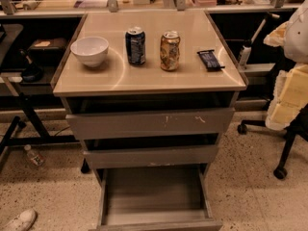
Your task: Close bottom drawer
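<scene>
Three grey drawers in one cabinet. Bottom drawer (155, 192): stands open at 6 o'clock in the frame, plain grey box exposed, below the mid drawer (151, 156). Counter (192, 78), 12 o'clock from it: white bowl (90, 50), blue can (135, 45), gold can (170, 50), dark wrapped bar (210, 59). Tool: at the right edge of the frame, up and to the right of the open drawer; you cannot tell its grip.
</scene>
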### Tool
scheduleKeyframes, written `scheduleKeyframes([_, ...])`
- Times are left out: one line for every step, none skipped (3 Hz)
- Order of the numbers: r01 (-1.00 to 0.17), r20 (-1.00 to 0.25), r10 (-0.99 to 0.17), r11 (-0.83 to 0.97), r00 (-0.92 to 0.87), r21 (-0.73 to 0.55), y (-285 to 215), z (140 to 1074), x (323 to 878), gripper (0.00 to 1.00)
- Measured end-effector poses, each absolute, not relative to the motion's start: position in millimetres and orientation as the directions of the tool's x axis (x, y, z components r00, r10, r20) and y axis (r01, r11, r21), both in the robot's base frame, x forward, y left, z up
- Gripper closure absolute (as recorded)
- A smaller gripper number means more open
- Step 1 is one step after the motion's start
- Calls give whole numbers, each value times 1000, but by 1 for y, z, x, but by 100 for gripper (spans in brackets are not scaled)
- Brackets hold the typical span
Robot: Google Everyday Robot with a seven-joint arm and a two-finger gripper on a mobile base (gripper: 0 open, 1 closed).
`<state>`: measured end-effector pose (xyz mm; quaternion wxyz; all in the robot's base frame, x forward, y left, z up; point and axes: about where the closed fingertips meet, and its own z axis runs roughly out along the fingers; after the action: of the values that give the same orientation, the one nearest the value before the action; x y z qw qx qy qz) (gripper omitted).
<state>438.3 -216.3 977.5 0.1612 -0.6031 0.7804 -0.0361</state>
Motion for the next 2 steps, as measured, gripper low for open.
scheduleKeyframes([-930,-208,-953,270,-221,-251,-216,978,438,0])
scheduleKeyframes([-930,-208,-953,270,-221,-251,-216,978,438,18])
